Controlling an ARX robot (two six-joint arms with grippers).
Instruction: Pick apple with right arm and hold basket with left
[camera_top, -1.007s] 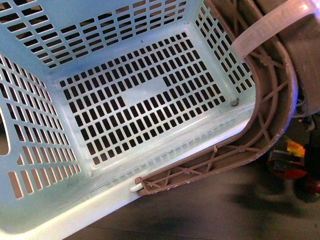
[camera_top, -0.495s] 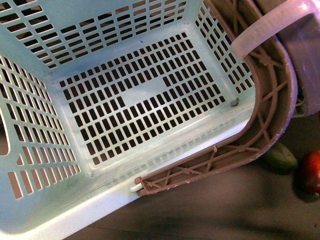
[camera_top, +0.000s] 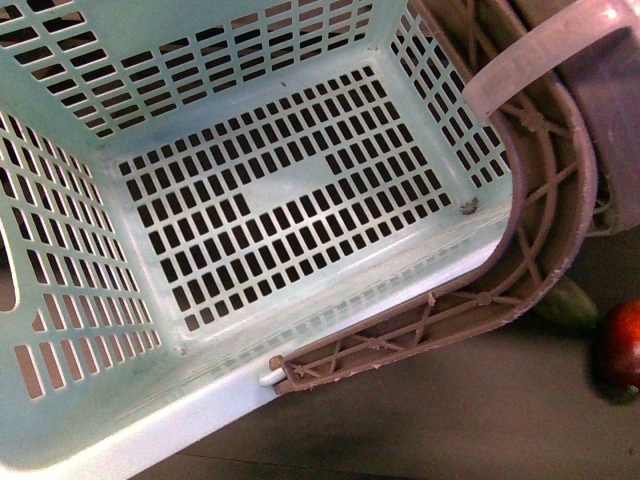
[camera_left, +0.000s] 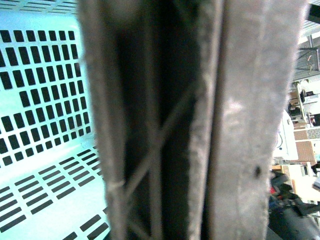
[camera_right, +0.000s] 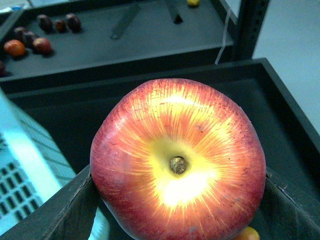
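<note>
Right wrist: apple (camera_right: 177, 162) seemingly between fingers (camera_right: 55, 217).

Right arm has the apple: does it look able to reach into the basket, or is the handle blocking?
Probably yes. The right gripper holds the apple with the basket wall beside it. In the front view the handle runs along the basket's right rim, leaving most of its open top free.

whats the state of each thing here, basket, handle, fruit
light turquoise slotted plastic basket: empty
brown lattice swing handle: down along the rim
bright red round apple: clamped in right gripper
dark red apple: loose outside the basket
dark green oval fruit: loose, partly behind the handle
</note>
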